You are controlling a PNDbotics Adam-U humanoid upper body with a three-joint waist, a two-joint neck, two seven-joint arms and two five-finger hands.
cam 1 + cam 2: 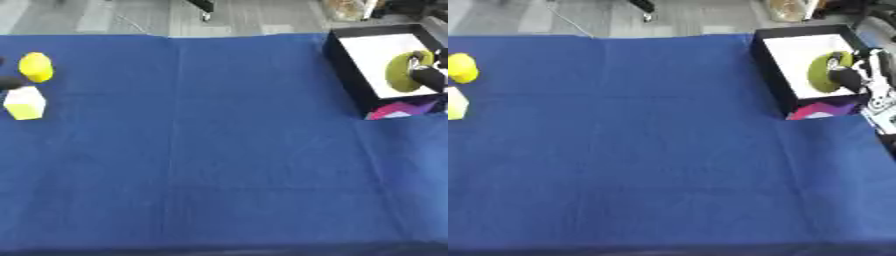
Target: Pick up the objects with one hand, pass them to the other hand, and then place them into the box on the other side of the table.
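A blue cloth (219, 150) covers the table, with grey plank floor (131, 17) beyond its far edge.

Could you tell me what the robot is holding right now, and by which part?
The right hand holds an olive-green object over the box, gripped at its right edge.

Right hand (866, 75) in from the right edge, held over the far right side of the table, black fingers (849, 78) curled round an olive-green object (824, 72); silver and white parts of the wrist visible just behind, best seen in the right eye view. Left hand (9, 82) barely visible at the left edge in the left eye view, only a dark tip showing; pose of its fingers not discernible.
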